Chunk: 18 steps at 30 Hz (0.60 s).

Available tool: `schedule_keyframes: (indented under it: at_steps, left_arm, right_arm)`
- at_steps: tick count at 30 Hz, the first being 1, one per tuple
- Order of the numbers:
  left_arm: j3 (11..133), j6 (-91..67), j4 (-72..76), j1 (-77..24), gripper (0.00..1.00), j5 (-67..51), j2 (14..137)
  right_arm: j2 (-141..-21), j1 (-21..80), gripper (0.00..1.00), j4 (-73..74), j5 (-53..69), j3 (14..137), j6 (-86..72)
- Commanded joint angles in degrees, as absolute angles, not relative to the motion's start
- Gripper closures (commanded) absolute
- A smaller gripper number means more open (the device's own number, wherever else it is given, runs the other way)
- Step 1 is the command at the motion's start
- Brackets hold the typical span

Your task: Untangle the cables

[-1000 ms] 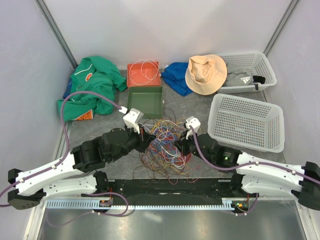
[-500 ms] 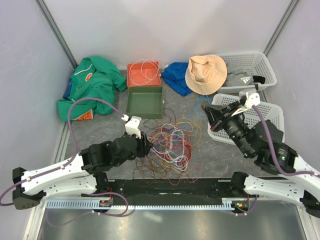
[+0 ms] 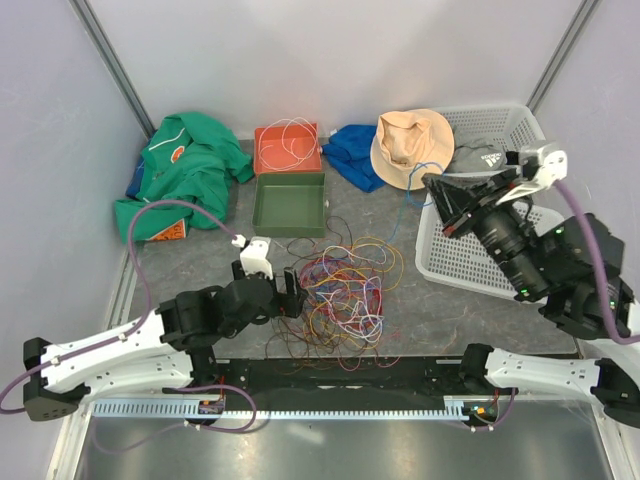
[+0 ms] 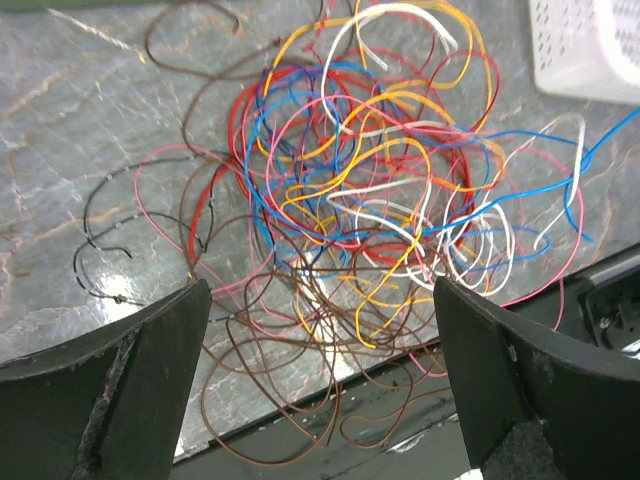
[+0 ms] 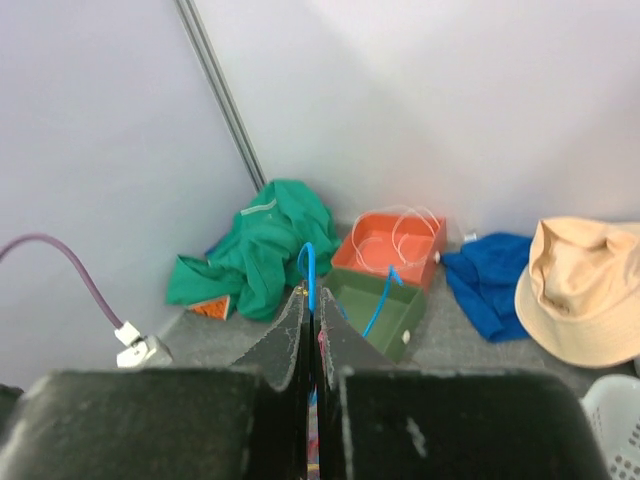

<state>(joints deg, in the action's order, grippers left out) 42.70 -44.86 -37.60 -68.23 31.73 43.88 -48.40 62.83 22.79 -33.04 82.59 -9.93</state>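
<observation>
Right arm has swung way up and out toward 2 o'clock since a second ago, when its claw was down in the pile. The left claw, which was pinched shut back then, has popped wide open.

The cables are one loose nest of thin loops in the middle of the surface, a bit toward 6 o'clock. From the left wrist view the nest is red, blue, yellow, orange, white and pink all crossing over each other. Brown loops spill off its 6 o'clock side, and one thin black strand sits apart at 9 o'clock.

One blue cable runs out of the pile toward 2 o'clock and up into the right claw. That claw is closed tight on it. In the right wrist view the fingers meet with no gap and the blue cable pokes out between the tips.

The right arm is raised high over the near basket, with its claw pointing to 9 o'clock. The left arm lies low along the surface, elbow at 8 o'clock. The left claw is at the pile's 9 o'clock edge with its jaws spread. In its own camera the two fingers frame the nest and grip nothing.
</observation>
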Motion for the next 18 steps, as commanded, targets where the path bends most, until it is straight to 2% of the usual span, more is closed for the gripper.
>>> schedule_keyframes:
  at_steps: [1,4,5,8,14,18]
  left_arm:
    - [44.2,-43.5,-31.7,-68.3,0.00,36.0,40.7]
    - [39.4,-33.6,-18.9,-68.3,0.00,33.3,37.4]
    - [37.1,-30.1,-6.4,-68.3,0.00,30.7,36.4]
    - [28.2,-19.5,16.9,-68.3,0.00,23.4,35.2]
    - [27.0,-8.3,38.4,-68.4,0.00,14.5,48.3]
    - [30.5,-3.1,46.1,-68.4,0.00,12.4,57.6]
  right_arm:
    - [-49.7,62.9,1.00,23.0,-32.2,90.2,-7.6]
    - [-51.0,62.9,1.00,23.5,-30.8,92.2,-8.3]
    - [-51.4,62.9,1.00,23.6,-30.2,92.2,-8.5]
    - [-51.8,62.9,1.00,23.6,-29.4,91.8,-9.8]
    - [-51.6,62.9,1.00,23.9,-28.2,90.5,-11.5]
    - [-51.5,62.9,1.00,24.7,-27.4,90.4,-12.3]
